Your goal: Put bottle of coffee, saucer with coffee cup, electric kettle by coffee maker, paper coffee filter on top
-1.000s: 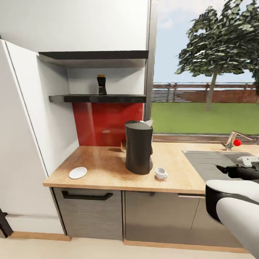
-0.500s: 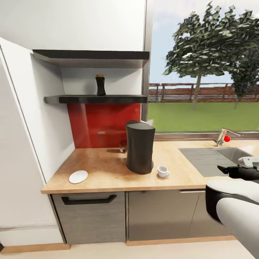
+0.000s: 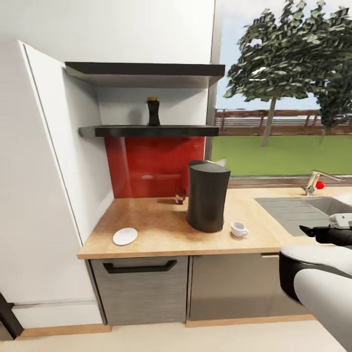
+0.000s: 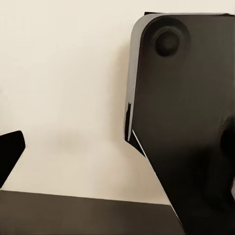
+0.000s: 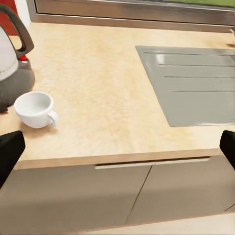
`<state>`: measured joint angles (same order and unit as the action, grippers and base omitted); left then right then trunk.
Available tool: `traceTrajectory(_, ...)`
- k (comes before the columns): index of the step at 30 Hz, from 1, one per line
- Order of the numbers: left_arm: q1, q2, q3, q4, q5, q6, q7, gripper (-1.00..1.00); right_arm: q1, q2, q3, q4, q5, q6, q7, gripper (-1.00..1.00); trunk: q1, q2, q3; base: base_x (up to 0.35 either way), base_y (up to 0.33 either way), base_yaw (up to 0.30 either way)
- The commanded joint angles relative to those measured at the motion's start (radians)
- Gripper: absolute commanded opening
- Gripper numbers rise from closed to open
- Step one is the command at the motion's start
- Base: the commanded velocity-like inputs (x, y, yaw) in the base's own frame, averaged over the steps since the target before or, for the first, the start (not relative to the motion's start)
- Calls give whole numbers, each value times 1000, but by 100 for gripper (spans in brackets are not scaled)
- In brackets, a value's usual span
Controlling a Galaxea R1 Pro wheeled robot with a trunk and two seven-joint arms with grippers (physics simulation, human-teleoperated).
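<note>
The tall dark coffee maker (image 3: 208, 195) stands on the beige countertop (image 3: 161, 222). A pale tip (image 3: 218, 162) shows past its top; I cannot tell what it is. The white coffee cup (image 3: 238, 228) (image 5: 34, 108) sits just right of it. The saucer (image 3: 125, 236) lies bare near the counter's left front. The bottle of coffee (image 3: 153, 112) stands on the black kitchen shelf (image 3: 151, 131). A small reddish thing (image 3: 180, 195) peeks from behind the coffee maker. My right gripper (image 3: 313, 232) (image 5: 117, 147) is open, short of the counter front. My left gripper (image 4: 117, 147) is open over pale floor.
A grey inset sink (image 3: 293, 210) (image 5: 191, 83) with a red-knobbed tap (image 3: 315, 183) lies right of the cup. Beside the cup is a rounded grey body with a black loop handle (image 5: 22, 34). A white tall panel (image 3: 44, 171) bounds the counter's left end.
The whole picture has shifted right, so the camera has moved. Cup, saucer, coffee maker and bottle keep their places on counter and shelf. My right arm holds the same pose.
</note>
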<state>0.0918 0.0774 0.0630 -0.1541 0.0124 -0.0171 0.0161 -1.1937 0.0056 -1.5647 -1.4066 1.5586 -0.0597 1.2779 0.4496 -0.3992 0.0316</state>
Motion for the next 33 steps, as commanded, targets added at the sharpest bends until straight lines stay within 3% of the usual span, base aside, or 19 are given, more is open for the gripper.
traceTrajectory(1, 1, -1, 6, -2, 1, -1, -1, 100, -1, 1, -1, -1, 5, -6, 2, 100, 0, -1, -2, -11, 304, 0)
traceTrajectory(20, 0, -1, 6, -2, 1, 0, 0, 100, -1, -1, -3, -24, 4, -7, 1, 100, 0, -1, -32, 45, 294, 0)
traceTrajectory(29, 0, -2, 5, -2, 0, 0, -1, 100, -1, -1, 8, -24, 3, -7, 1, 100, 0, -1, -41, 40, 75, 0)
traceTrajectory(30, 0, -2, 5, -2, -1, 0, -1, 100, -1, 1, 39, -21, 3, -7, 1, 100, 0, -1, -41, 1, 2, 0)
traceTrajectory(33, 0, -2, 3, -2, -3, -1, -1, 100, -1, 3, 256, 0, 3, 6, -63, 100, 0, -1, -41, 0, 0, 0)
